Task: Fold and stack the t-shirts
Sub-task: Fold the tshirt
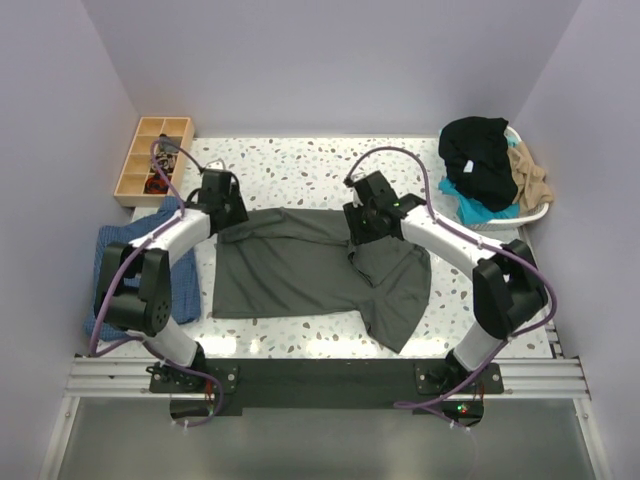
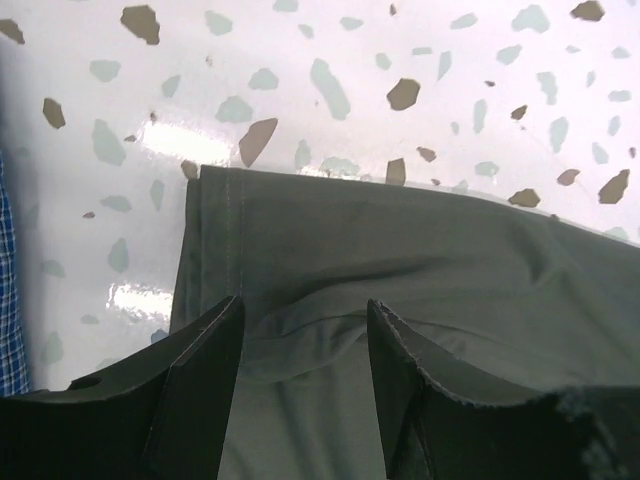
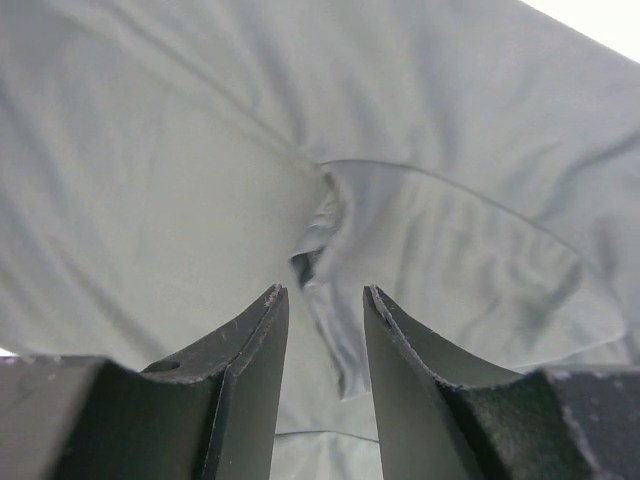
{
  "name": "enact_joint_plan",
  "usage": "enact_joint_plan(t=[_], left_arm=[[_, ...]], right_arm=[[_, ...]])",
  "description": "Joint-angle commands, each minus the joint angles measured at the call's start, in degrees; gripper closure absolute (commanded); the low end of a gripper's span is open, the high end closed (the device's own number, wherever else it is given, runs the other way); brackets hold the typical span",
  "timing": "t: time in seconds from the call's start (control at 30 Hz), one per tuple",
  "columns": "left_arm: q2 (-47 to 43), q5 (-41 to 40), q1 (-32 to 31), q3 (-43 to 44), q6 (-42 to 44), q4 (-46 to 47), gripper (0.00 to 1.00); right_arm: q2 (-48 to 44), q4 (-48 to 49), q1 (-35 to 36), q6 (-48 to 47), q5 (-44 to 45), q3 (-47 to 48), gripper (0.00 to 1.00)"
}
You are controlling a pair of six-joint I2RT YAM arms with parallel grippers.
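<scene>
The charcoal-grey t-shirt point(image 1: 300, 265) lies spread on the speckled table point(image 1: 300, 165), with one part folded down at its right. My left gripper point(image 1: 226, 222) is open over the shirt's upper left corner. In the left wrist view its jaws point(image 2: 303, 305) straddle a small ridge of the shirt point(image 2: 420, 250) near a stitched hem. My right gripper point(image 1: 358, 238) is open over the shirt's upper right part. In the right wrist view its jaws point(image 3: 325, 295) stand either side of a raised fold of the cloth point(image 3: 150, 180). A black shirt point(image 1: 480, 150), a tan one point(image 1: 530, 178) and a teal one point(image 1: 470, 207) lie heaped at the back right.
The heap sits in a white basket point(image 1: 541, 210) at the table's back right corner. A wooden compartment tray point(image 1: 150, 160) stands at the back left. A blue checked cloth point(image 1: 115, 250) lies along the left edge, under the left arm; it also shows in the left wrist view point(image 2: 8, 290).
</scene>
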Motion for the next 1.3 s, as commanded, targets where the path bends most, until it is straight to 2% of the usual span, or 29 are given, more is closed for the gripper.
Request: enact_joint_plan(t=[0.0,0.17,0.4,0.57,0.8,1.03,1.2,1.27], left_arm=[[1.07,-1.69,0.35,0.16,0.81,-1.77,0.43],[3.79,3.25,0.44,-0.37,1.16,1.75,0.43],[11.61,4.4,1.32,3.05,1.6,5.18,0.44],[13.73,2.81,3.42,5.52,3.53,2.63,0.44],[14.08,0.71,5.8,6.31,6.6,-0.44,0.46],[14.0,-4.57,5.8,8.16,8.72,-4.05,0.48],[12.85,-6.85,5.71,7.54,8.72,-3.09,0.48],[11.72,-5.02,5.71,7.63,8.63,-2.38,0.48]], right_arm=[[1.87,0.93,-4.32,-0.65,3.04,1.64,0.6],[4.95,2.51,-9.95,-0.2,-0.57,3.48,0.6],[6.79,3.74,-10.49,0.06,-1.89,2.69,0.6],[10.75,0.76,-10.49,1.9,-2.33,1.56,0.6],[15.85,-2.5,-11.36,4.98,5.56,-1.96,0.61],[17.0,-4.26,-13.56,5.07,14.63,-0.83,0.62],[13.4,0.48,-13.65,1.39,7.36,-1.96,0.6],[9.71,3.73,-13.74,0.76,3.33,-4.06,0.59]])
